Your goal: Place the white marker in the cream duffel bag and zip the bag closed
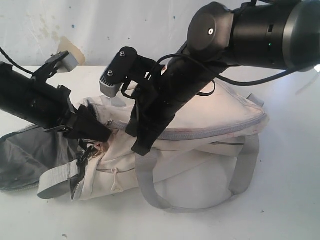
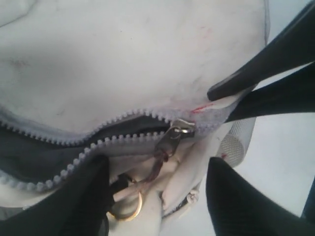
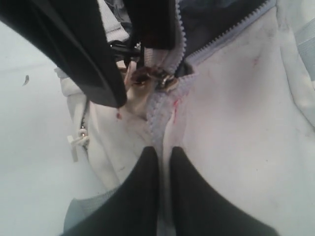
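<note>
Left wrist view: the slider of the bag sits at the head of a run of parted teeth, with dark lining showing in the gap. The pull hangs between the fingers of the left gripper, which stand apart and grip nothing. Right wrist view: the right gripper is pressed together on the bag's seam just behind the slider, where the teeth are already meshed — an anchor for the zip. The bag lies on the tabletop.

Step in hand, as judged: closing the zipper. Done well, the left gripper would close squarely on the pull, not on the brass ring dangling below it. It would then draw the slider along the line of the teeth and away from the anchor, with the fabric taut so the lining does not catch.

Not shown: the marker appears in no view — likely inside the bag, but the gap is too dark to confirm. How far the open run extends is cut off, and in the exterior view both arms cover much of the zipper.
</note>
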`<state>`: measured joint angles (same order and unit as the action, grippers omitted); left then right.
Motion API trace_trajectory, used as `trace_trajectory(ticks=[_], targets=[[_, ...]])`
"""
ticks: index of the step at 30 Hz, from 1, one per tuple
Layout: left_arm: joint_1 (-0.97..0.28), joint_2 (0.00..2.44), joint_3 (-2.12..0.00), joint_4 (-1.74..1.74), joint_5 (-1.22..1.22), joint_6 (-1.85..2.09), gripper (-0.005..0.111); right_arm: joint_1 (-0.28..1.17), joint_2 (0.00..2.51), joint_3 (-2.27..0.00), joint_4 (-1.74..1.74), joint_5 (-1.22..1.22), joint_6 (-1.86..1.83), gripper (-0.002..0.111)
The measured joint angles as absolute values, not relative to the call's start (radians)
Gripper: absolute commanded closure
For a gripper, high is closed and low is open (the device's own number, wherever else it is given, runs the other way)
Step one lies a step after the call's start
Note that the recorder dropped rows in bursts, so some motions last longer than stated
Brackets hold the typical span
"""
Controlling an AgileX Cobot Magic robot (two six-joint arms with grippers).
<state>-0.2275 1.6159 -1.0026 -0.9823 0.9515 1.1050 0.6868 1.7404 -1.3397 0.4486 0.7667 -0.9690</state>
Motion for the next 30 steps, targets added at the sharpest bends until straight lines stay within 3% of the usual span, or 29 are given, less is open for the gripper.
trace_trajectory(ticks=[14, 30], targets=[[-0.227, 1.656, -1.003, -1.029, 1.099, 1.131, 0.045, 0.687, 1.74, -1.34, 0.449, 0.767, -0.969, 0.108], [-0.229, 1.656, -1.003, -1.115, 0.979, 1.309, 0.048, 0.687, 1.74, -1.34, 0.461, 0.76, -0.969, 0.108]])
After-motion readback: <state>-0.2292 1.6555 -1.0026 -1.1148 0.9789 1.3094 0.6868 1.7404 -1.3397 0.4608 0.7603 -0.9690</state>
